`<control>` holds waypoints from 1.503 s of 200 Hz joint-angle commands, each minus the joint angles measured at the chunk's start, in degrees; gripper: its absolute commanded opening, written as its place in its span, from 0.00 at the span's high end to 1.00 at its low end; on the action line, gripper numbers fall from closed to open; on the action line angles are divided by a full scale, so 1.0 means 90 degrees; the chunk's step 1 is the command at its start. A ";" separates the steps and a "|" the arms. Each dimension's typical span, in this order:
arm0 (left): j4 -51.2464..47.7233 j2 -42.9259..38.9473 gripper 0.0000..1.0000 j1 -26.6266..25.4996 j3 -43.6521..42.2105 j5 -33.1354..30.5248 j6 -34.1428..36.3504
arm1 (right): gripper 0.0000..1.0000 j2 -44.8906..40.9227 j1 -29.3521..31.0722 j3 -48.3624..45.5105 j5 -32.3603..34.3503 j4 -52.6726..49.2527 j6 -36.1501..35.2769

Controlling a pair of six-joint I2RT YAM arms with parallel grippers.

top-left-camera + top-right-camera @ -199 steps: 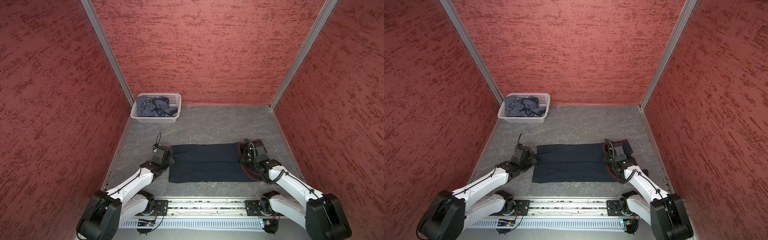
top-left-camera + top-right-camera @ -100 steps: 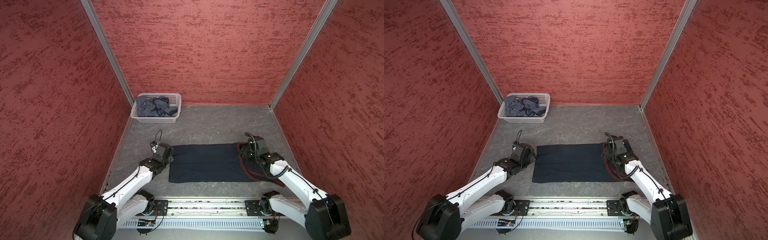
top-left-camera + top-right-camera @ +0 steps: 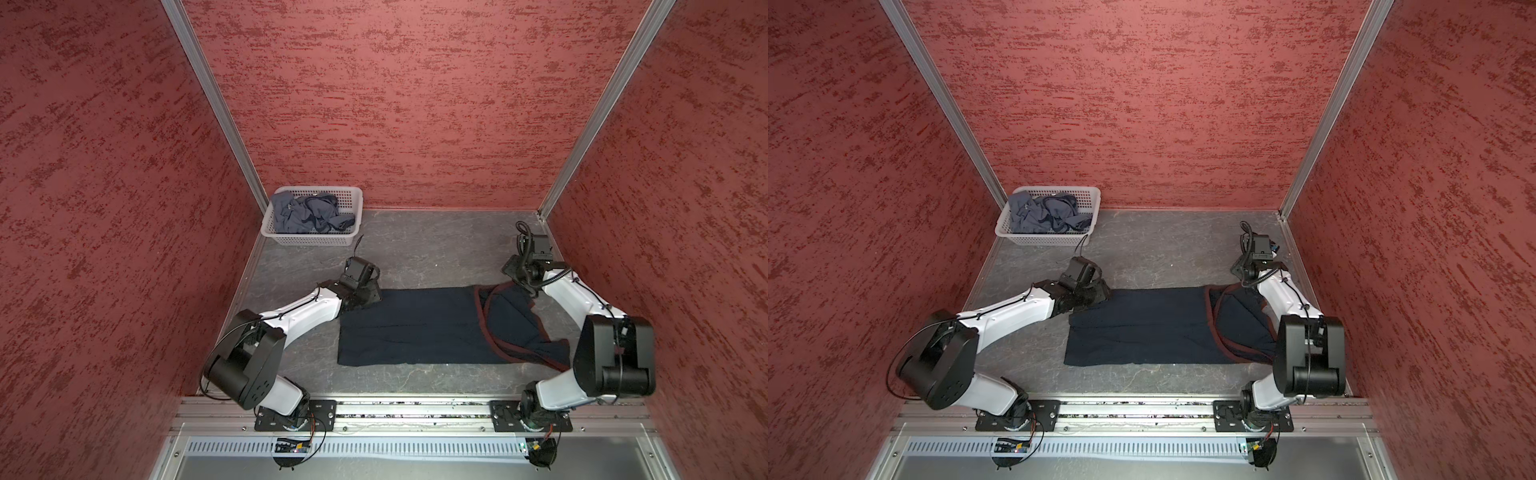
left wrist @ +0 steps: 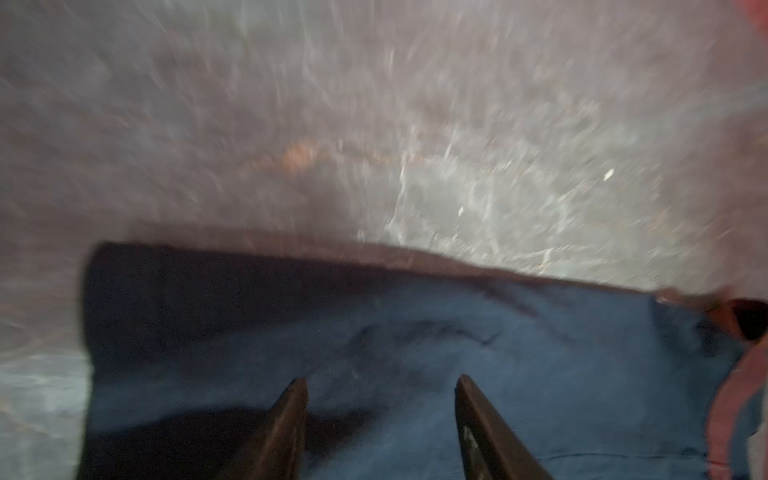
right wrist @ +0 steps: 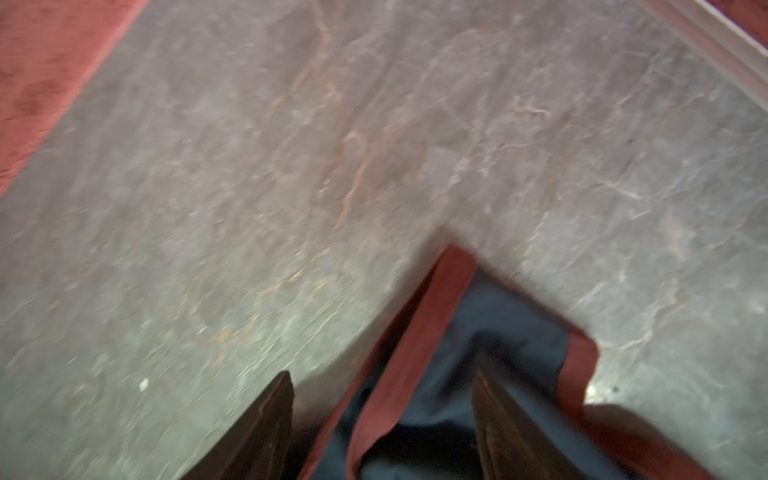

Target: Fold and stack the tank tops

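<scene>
The dark navy tank top (image 3: 415, 328) (image 3: 1142, 328) lies folded flat on the grey floor, its maroon-trimmed straps (image 3: 515, 328) spread to the right. My left gripper (image 3: 369, 291) (image 3: 1100, 291) hovers over its far left corner; the left wrist view shows the gripper (image 4: 381, 378) open above navy cloth (image 4: 540, 374). My right gripper (image 3: 514, 274) (image 3: 1239, 270) sits just behind the far strap, and the right wrist view shows the gripper (image 5: 381, 373) open over that maroon strap (image 5: 419, 332), holding nothing. The slate grey-blue tank top (image 3: 309, 212) (image 3: 1046, 214) lies crumpled in the basket.
A white perforated basket (image 3: 307, 241) (image 3: 1042, 240) stands in the back left corner. Red textured walls close the floor on three sides, and the right arm is close to the right wall. A metal rail (image 3: 411, 409) carrying both arm bases runs along the front.
Both grippers have opened and let go of the navy top's far edge. The right arm has pulled back toward the rear right; the left has lifted slightly. The top rests flat.
</scene>
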 commanded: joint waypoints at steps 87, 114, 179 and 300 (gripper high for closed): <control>0.0276 0.0649 0.41 0.0665 -0.0721 0.0113 -0.0466 | 0.68 0.1205 -0.0122 0.0309 0.0952 0.0017 -0.0277; 0.0246 0.0517 0.41 0.0891 -0.1002 0.0029 -0.0693 | 0.88 0.0809 -0.0121 0.0194 0.0970 0.0300 -0.0363; 0.0216 -0.0288 0.41 0.1530 -0.1776 -0.0181 -0.1141 | 0.98 -0.0484 -0.0125 -0.0660 0.0512 0.1499 -0.0174; 0.0359 -0.0501 0.40 0.1639 -0.2027 0.0000 -0.0958 | 0.53 -0.0378 -0.0876 -0.1597 -0.0681 0.2141 0.0239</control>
